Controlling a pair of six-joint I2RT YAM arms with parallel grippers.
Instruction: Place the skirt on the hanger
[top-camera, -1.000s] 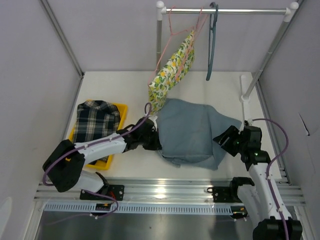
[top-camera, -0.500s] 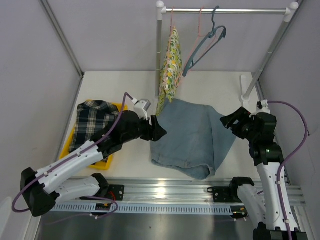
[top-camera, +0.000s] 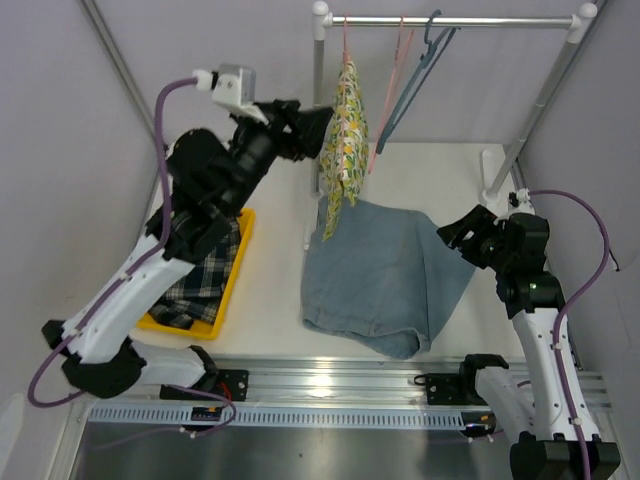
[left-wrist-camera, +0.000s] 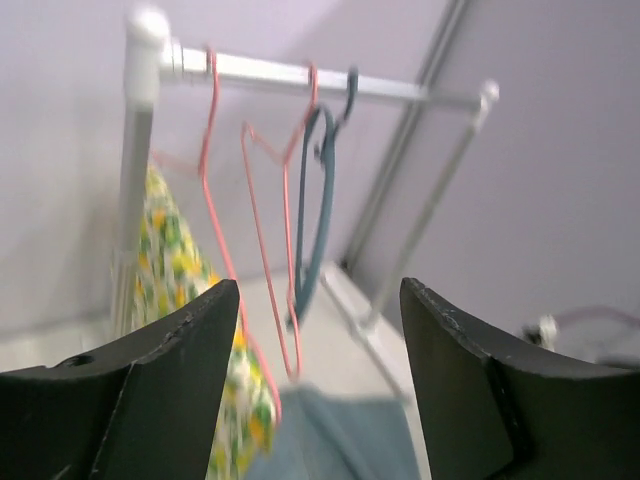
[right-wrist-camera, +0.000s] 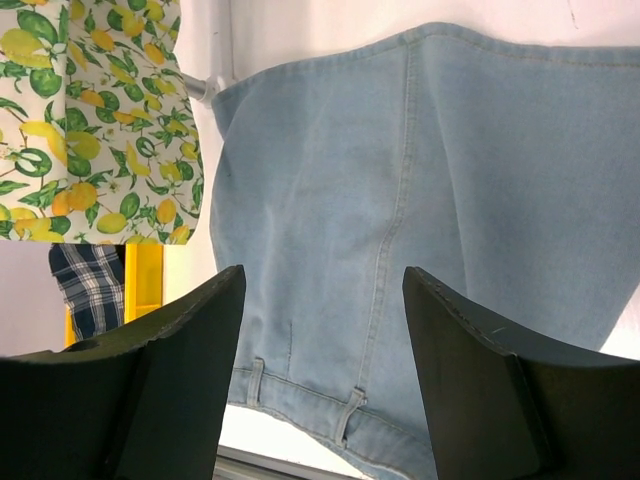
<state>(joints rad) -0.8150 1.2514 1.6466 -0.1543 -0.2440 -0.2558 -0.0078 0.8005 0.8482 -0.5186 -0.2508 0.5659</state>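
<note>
Skirt (top-camera: 345, 130) hanging on hanger (top-camera: 346, 45); denim (top-camera: 385, 275) on white table (top-camera: 280, 285); left fingers (left-wrist-camera: 150, 400), right fingers (right-wrist-camera: 130, 400) released.

skirt (top-camera: 346, 140) on hanger (top-camera: 345, 42), denim garment (top-camera: 385, 280) below

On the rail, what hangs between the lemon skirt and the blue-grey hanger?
A bare pink wire hanger hangs between the skirt and the blue-grey hanger; the left wrist view shows it best.
</note>
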